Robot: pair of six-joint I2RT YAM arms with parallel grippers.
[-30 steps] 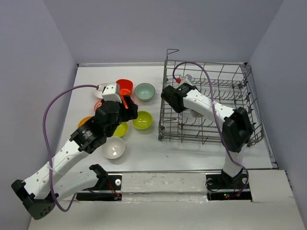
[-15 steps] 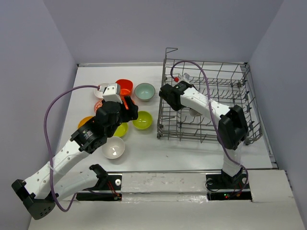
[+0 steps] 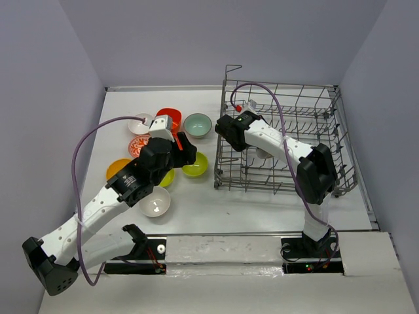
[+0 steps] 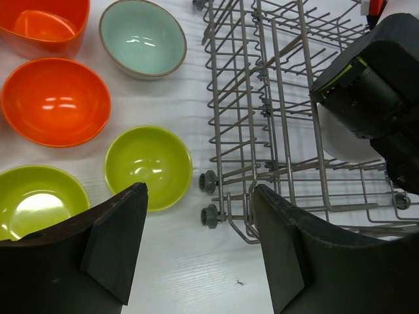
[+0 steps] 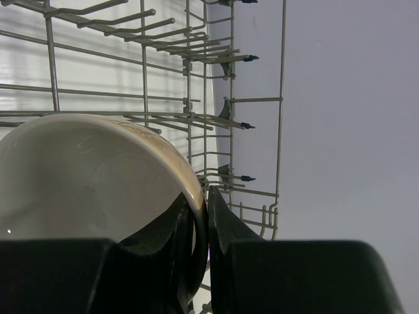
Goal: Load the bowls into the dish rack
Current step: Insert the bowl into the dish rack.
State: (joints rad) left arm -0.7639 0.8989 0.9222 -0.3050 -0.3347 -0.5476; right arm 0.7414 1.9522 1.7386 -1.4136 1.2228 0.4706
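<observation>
Several bowls sit left of the grey wire dish rack (image 3: 327, 111): red-orange (image 3: 169, 118), pale teal (image 3: 197, 124), a red-patterned one (image 3: 139, 144), orange-yellow (image 3: 118, 168), two lime green ones (image 3: 194, 165), and white (image 3: 156, 201). My left gripper (image 3: 181, 148) is open and empty above the table, over the left edge of the lime bowl (image 4: 148, 167) nearer the rack. My right gripper (image 5: 206, 222) is inside the rack, shut on the brown-edged rim of a white bowl (image 5: 85, 170), which also shows under the arm in the top view (image 3: 264, 154).
The rack's upright tines (image 5: 196, 65) and tall grid sides surround the right gripper. The rack's small wheels (image 4: 211, 212) stick out at its left edge. A small white bowl (image 3: 141, 122) sits at the far left. Purple walls close in the table.
My left gripper has swung right, from over the red-orange bowls toward the rack's corner. My right gripper has shifted slightly left inside the rack with the white bowl.
</observation>
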